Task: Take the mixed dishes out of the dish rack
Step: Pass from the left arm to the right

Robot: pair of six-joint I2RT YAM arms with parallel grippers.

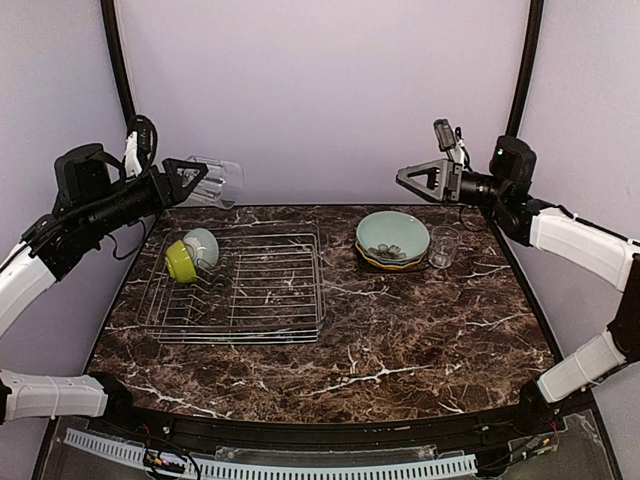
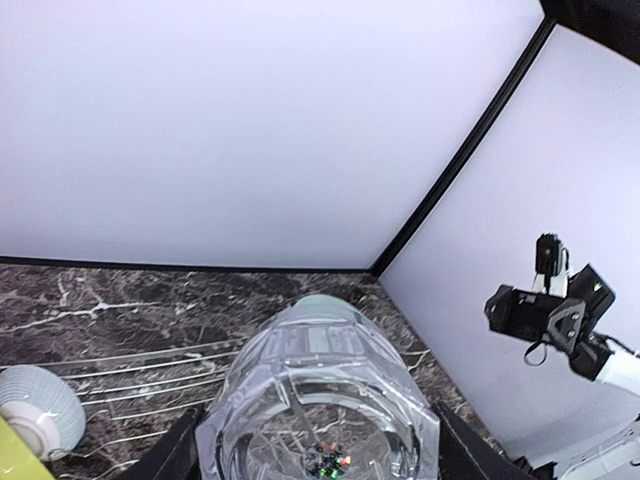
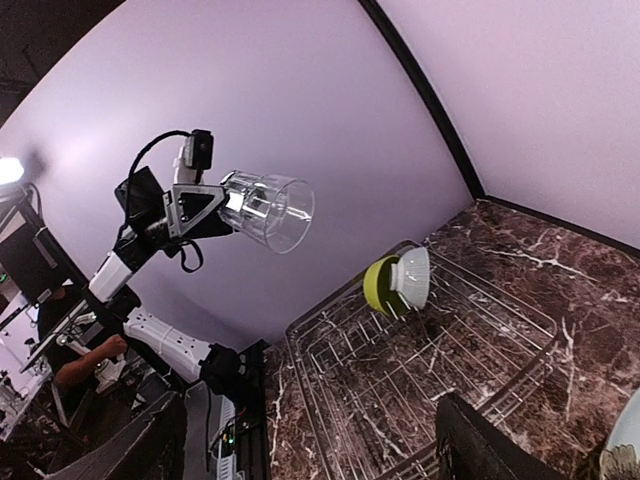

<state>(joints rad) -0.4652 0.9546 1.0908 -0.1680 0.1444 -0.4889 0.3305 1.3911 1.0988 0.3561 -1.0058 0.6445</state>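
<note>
Holding the clear ribbed glass (image 1: 225,178) clamped sideways in your left hand (image 1: 200,180), high over the silver wire dish rack (image 1: 262,300), probably so it won't snag, while your right hand (image 1: 405,178) hangs spread, empty.

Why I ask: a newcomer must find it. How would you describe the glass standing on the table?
On the dark marble table, find the plate stack right of the wire rack. The clear glass stands upright just right of that stack; the other glass is airborne in the left fingers.
</note>
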